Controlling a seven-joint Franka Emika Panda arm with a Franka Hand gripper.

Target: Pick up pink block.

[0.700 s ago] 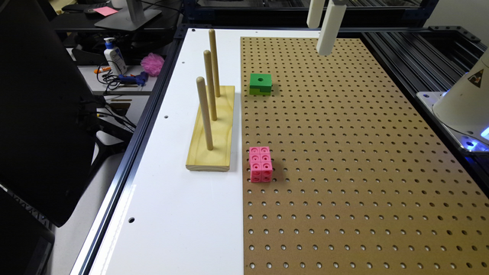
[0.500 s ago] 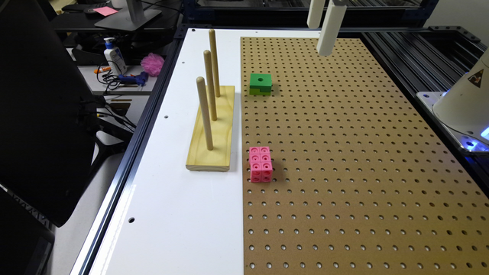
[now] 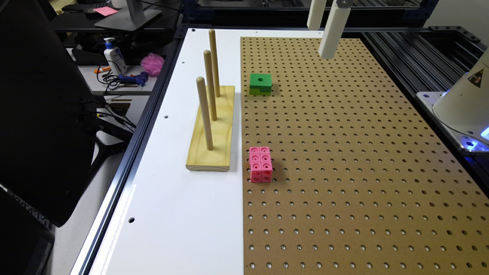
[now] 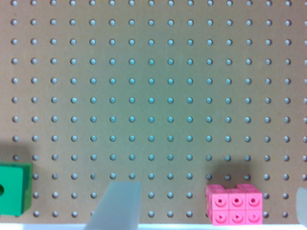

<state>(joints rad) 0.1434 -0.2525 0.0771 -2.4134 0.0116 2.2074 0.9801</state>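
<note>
- Fingers (image 4: 117,206) are hanging spread apart, gripping nothing, high above the pegboard (image 3: 344,152).
- Pink block (image 3: 260,164) is sitting on the pegboard's edge, beside the wooden peg stand (image 3: 212,130).

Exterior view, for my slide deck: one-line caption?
Small pink plastic cube-brick rests untouched on brown pegboard; robot claw hangs high above.

The pink block (image 3: 260,164) is bright pink, each cube face marked with a round socket. The green block (image 3: 260,83) is vivid green with one dark hole on top. Both sit on the brown pegboard (image 3: 344,152), patterned with a regular grid of small holes. At the exterior view's left, the table (image 3: 172,198) is plain white, the peg stand (image 3: 211,126) pale yellow wood.
</note>
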